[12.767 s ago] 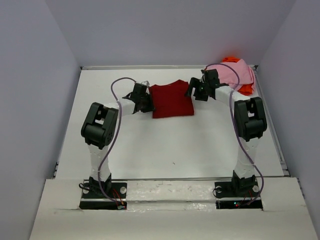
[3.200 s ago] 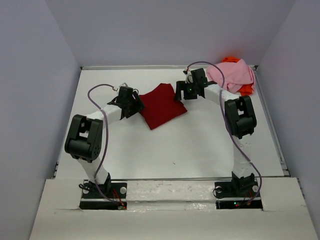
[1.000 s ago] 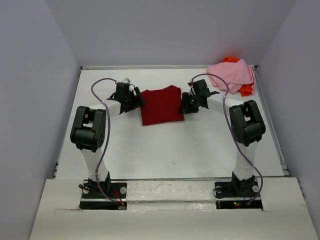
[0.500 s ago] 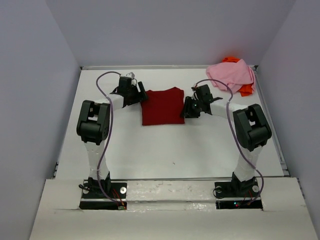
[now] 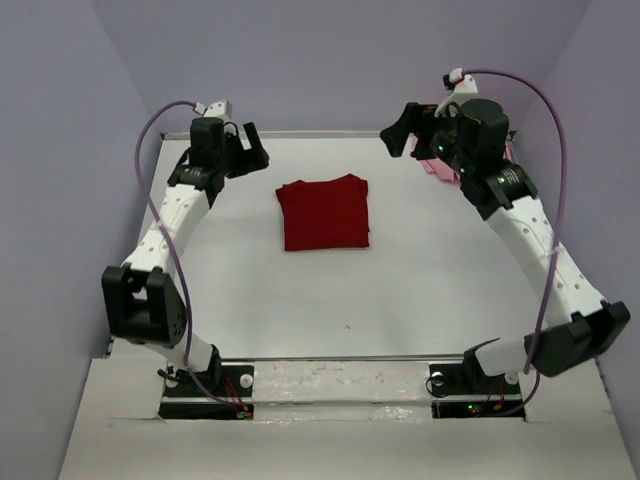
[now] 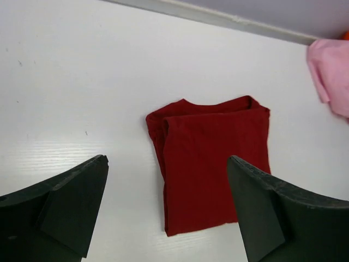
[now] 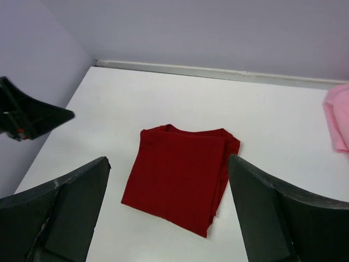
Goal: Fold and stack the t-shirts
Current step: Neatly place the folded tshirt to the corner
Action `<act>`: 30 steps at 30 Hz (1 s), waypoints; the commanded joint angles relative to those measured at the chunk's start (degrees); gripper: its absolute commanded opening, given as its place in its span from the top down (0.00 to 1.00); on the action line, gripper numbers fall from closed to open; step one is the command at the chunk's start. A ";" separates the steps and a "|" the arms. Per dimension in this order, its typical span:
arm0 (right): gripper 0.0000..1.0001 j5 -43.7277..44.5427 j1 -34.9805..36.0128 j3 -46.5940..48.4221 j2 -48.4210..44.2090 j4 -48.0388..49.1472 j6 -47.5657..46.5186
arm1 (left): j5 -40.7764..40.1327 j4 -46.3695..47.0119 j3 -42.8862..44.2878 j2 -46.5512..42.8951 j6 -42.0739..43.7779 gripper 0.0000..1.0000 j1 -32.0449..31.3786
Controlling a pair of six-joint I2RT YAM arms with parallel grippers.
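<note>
The dark red t-shirt (image 5: 323, 212) lies folded into a neat rectangle on the white table, also seen in the left wrist view (image 6: 212, 164) and the right wrist view (image 7: 180, 177). My left gripper (image 5: 240, 148) hovers high at the back left, open and empty (image 6: 166, 158). High at the back right hangs my right gripper (image 5: 402, 135), open and empty too (image 7: 168, 158). Neither touches the red shirt. The light pink t-shirt (image 6: 332, 73) sits crumpled in the back right corner, mostly hidden behind my right arm (image 5: 440, 168). Only an orange sliver (image 6: 346, 35) shows beside it.
The table's (image 5: 300, 300) back edge meets the grey wall (image 5: 330, 60); side walls close in left and right. The left gripper's dark finger (image 7: 30, 117) shows at the left of the right wrist view. Both arm bases stand at the near edge.
Both grippers have let go of the red shirt's sides, opened wide, and risen up and back toward the rear corners. The red shirt stays flat where it was.
</note>
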 commanded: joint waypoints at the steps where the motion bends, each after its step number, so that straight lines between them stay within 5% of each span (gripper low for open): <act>1: 0.05 7.91 0.39 -13.04 -2.95 -2.51 -1.59 | 0.30 -0.13 -9.89 -10.53 0.20 0.01 -0.30; 5: 0.05 3.36 0.39 -19.13 -5.24 -2.16 1.91 | 3.73 3.59 -18.88 -13.80 -1.73 0.02 -0.30; 14: 0.05 1.32 0.39 -21.52 -5.95 -0.93 4.12 | 5.14 6.40 -22.59 -13.99 -3.14 0.02 -0.30; 19: 0.05 3.43 0.39 -24.16 -4.37 0.21 5.34 | 2.09 14.49 -23.82 -6.97 -7.26 0.04 -4.68; 24: 0.05 2.46 0.39 -23.99 -3.93 0.12 6.67 | -5.13 15.46 -17.85 5.58 -9.46 0.05 -10.67; 30: 0.05 4.66 0.39 -24.25 -7.43 -0.14 5.61 | -9.53 15.99 -15.30 10.35 -13.16 0.07 -12.25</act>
